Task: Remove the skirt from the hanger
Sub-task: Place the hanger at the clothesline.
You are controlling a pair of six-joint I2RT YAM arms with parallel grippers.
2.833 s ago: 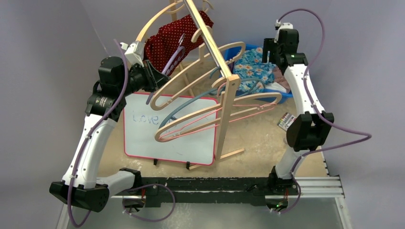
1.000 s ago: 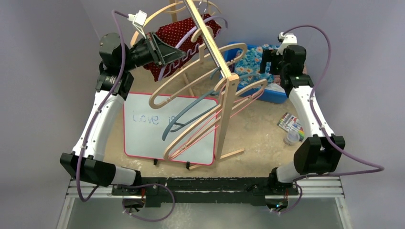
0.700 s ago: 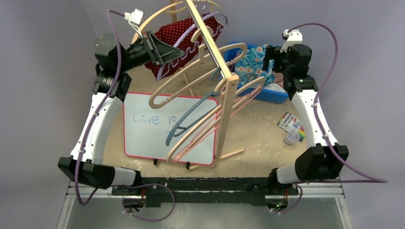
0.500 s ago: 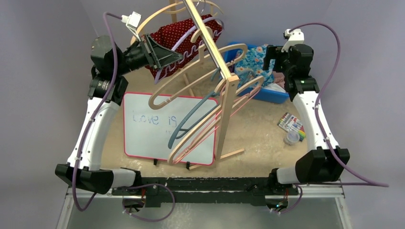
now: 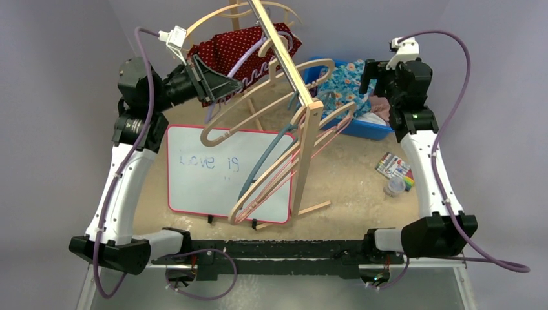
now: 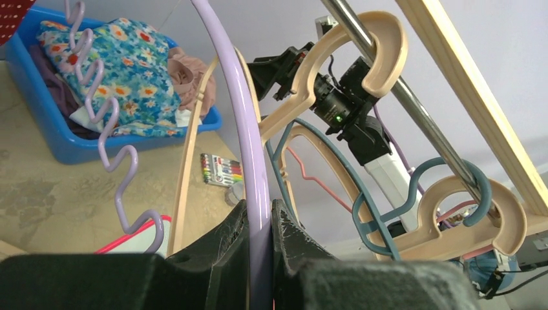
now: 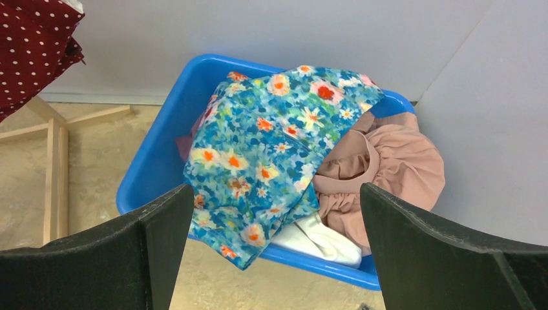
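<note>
Two tools up over a sandy surface (image 5: 349, 181). At far left, left tool (image 5: 234, 81), raised level with the top of the wooden rack (image 5: 304, 161). Clamps tight on one arm of the lavender hanger (image 6: 240, 103), pads (image 6: 223, 245) pressed to either side of the plastic.

Just past those tips, red polka-dot skirt (image 5: 223, 50). Hangs bunched high at the back of the rack, with the lavender hanger running across its front and that hanger's wavy bar just beneath. Threaded on the hanger or only lying against it: cannot tell.

Below, a whiteboard (image 5: 194, 187) with a pink rim, propped on the surface and reading "Love is".

In the middle, several bare hangers hooked on the metal rail (image 6: 413, 106) and swung toward the near side: wooden hangers (image 6: 395, 48), a grey-blue hanger (image 6: 353, 210), a thin pink one behind.

Further right, at the back, a blue bin (image 7: 152, 174). Holds a floral garment (image 7: 258, 142) and a pink garment (image 7: 394, 161).

Directly above the bin, right tool (image 7: 276, 194), fingers spread wide, gripping nothing.

At far right on the surface, a pack of markers (image 5: 393, 165) just beside a small clear jar (image 5: 392, 188).
</note>
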